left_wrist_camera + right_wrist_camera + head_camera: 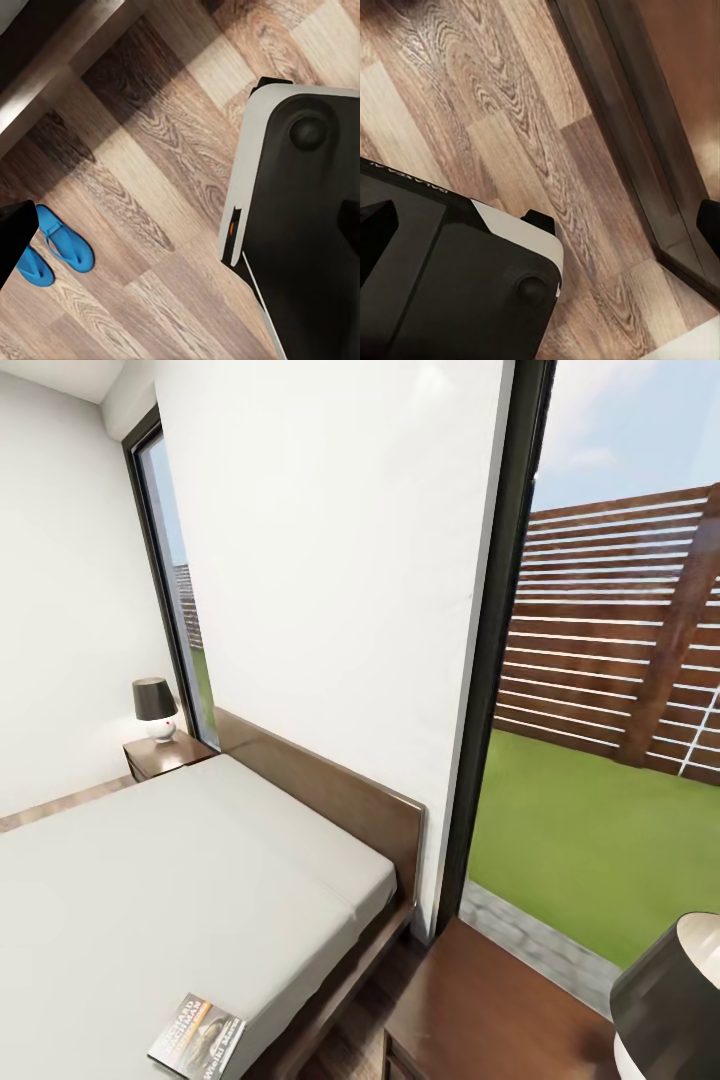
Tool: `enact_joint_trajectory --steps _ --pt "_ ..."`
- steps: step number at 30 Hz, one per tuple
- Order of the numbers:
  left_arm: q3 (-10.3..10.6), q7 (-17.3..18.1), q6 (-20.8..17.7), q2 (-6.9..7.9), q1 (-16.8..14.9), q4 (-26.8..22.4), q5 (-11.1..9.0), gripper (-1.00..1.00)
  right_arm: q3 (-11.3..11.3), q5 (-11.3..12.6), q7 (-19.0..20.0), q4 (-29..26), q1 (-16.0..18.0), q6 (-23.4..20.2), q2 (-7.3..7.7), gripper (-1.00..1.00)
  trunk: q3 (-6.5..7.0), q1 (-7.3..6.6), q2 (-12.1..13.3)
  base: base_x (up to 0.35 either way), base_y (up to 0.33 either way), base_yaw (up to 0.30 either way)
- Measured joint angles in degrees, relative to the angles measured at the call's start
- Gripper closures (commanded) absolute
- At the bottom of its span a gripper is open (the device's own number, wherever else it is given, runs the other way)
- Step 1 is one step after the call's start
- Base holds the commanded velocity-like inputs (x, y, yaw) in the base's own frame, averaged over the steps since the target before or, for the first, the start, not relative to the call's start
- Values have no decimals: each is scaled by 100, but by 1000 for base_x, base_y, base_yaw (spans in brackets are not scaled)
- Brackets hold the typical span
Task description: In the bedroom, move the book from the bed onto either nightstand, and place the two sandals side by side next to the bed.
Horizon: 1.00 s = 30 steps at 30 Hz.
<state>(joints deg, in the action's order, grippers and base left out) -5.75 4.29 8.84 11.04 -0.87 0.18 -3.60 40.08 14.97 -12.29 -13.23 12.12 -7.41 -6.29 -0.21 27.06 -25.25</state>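
Note:
The book [197, 1038] lies flat on the near corner of the bed's grey mattress [150, 880]. One dark nightstand [165, 755] stands beyond the bed's far side with a lamp on it. Another nightstand [480, 1010] is close by, next to the headboard. In the left wrist view two blue sandals [66, 240] lie close together on the plank floor, one partly behind a dark fingertip [13, 238]. My left gripper [180, 232] hangs open over the floor, holding nothing. My right gripper [540, 225] is open too, above the floor and my base.
My grey and black base [300, 225] takes up much of both wrist views. A black-shaded lamp [668, 1000] stands on the near nightstand. A tall window [600, 710] looks onto grass and a slatted fence. A dark wooden furniture edge [645, 135] runs past the right gripper.

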Motion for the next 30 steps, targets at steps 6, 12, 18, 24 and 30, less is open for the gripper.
enact_joint_trajectory --steps 6,12,18,24,30 --pt "0 2 0 -11 -5 -1 2 -100 -2 1 0 -1 0 1 -6 -100 -9 0 0 0 0 132" --pt "1 -3 0 -61 -5 -4 3 -100 2 -4 0 -1 -1 1 -14 -100 -31 0 2 0 0 202" --pt "1 -4 0 -78 -4 -2 3 -100 2 -6 0 -1 -2 1 -15 -100 -62 -1 5 0 0 194" --pt "2 -4 -2 -98 -6 -5 3 -100 11 -8 1 0 -3 2 -19 -100 -99 -1 9 0 0 175" --pt "1 -7 -7 -128 -4 -2 3 -100 19 -12 1 -5 -3 2 -18 -100 -143 -1 8 0 -1 160"
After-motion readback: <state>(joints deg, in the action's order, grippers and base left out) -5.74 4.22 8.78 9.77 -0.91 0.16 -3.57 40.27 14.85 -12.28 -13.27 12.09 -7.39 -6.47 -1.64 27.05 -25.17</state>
